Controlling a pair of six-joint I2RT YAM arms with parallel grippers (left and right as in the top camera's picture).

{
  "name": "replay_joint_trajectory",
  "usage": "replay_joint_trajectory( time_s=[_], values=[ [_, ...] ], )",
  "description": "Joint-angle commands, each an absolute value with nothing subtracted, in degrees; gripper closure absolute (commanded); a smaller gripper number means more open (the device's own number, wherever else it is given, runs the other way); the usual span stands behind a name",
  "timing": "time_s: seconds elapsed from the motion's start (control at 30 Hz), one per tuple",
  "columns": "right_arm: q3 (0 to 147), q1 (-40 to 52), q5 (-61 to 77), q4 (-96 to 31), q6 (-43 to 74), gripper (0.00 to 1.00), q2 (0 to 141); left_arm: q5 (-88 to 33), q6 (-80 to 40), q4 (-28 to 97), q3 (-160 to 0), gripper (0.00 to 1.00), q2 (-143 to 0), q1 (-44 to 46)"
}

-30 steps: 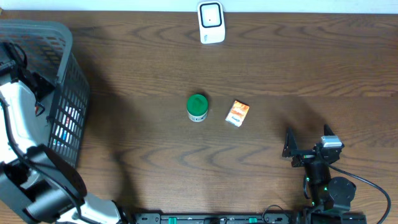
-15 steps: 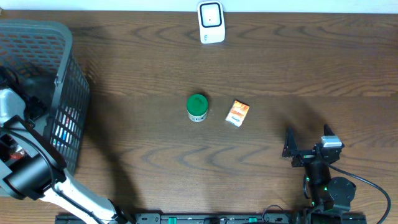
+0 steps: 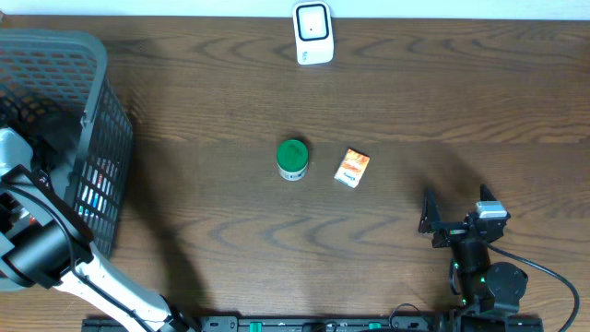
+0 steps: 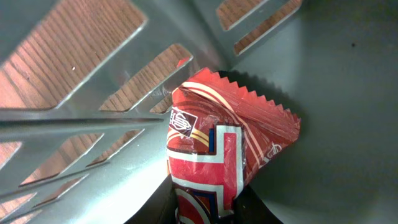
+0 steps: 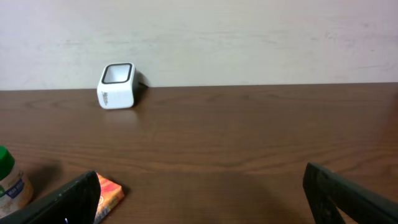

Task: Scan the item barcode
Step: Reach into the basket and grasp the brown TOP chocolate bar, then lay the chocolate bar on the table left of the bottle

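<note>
The task is at its opening step: an item is picked but not yet lifted, and nothing has reached the scanner, which stands upright at the far edge of the bench, well apart from both arms. The lift out of the basket, the carry across the bench, and the turning of the barcode toward the scanner's window are all left to do.

The left arm reaches down into the grey basket at the left end of the bench. In the left wrist view, the left gripper pinches the lower end of a red packet, its fingers pressed onto the wrapper from either side. The packet stands up from the grip with its zigzag sealed edge at the top, lying against the slatted basket wall (no barcode shows on the face turned to the camera).

The right gripper is spread wide and holds nothing, near the front right of the bench. A green-lidded jar and a small orange box sit just beside each other mid-bench, untouched.
</note>
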State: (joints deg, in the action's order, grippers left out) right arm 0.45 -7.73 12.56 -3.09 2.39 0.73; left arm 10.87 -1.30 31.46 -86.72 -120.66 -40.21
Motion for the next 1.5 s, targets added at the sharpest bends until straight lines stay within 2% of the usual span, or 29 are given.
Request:
replay_joint_trajectory(
  time_s=[0.0,0.13,0.27,0.37,0.47,0.57,0.7,0.8,0.87,1.03,1.17,1.3,1.47],
  values=[
    [0.3,-7.1,12.3,-3.2,2.9,0.01,0.5,6.6,-6.8,34.4,-83.2,0.8,-123.7,-40.4],
    [0.3,-7.1,12.3,-3.2,2.9,0.01,0.5,0.7,-6.9,35.2,-83.7,0.8,-114.8,-39.8],
    [0.3,-7.1,12.3,-3.2,2.9,0.01,0.5,-0.8,-8.9,35.7,-84.8,0.8,-99.2,-39.2],
    [0.3,-7.1,12.3,-3.2,2.9,0.01,0.5,-1.3,-9.8,35.2,-86.1,0.87,-87.5,-39.2],
    [0.3,-7.1,12.3,-3.2,2.9,0.01,0.5,-1.8,-11.7,33.8,-87.7,0.89,-74.8,-39.2],
    [0.3,-7.1,12.3,-3.2,2.9,0.01,0.5,-9.4,-14.0,31.4,-87.9,0.9,-64.9,-39.2],
    [0.3,-7.1,12.3,-3.2,2.9,0.01,0.5,-26.6,-20.3,30.7,-87.9,0.9,-57.7,-36.2],
    [0.3,-7.1,12.3,-3.2,2.9,0.01,0.5,-40.6,-23.3,31.3,-87.0,0.9,-56.8,-29.5],
    [0.3,-7.1,12.3,-3.2,2.9,0.01,0.5,-42.3,-22.6,34.9,-85.4,0.89,-57.7,-21.5],
    [0.3,-7.1,12.3,-3.2,2.9,0.01,0.5,-22.8,-19.6,47.7,-79.7,0.89,-64.8,-3.3],
    [0.3,-7.1,12.3,-3.2,2.9,0.01,0.5,-16.2,-19.8,47.7,-74.2,0.89,-73.3,6.7],
    [0.3,-7.1,12.3,-3.2,2.9,0.01,0.5,-9.8,-22.9,44.5,-71.9,0.89,-83.5,13.0],
    [0.3,-7.1,12.3,-3.2,2.9,0.01,0.5,-5.4,-25.8,40.9,-71.9,0.89,-96.7,16.0]
  ],
)
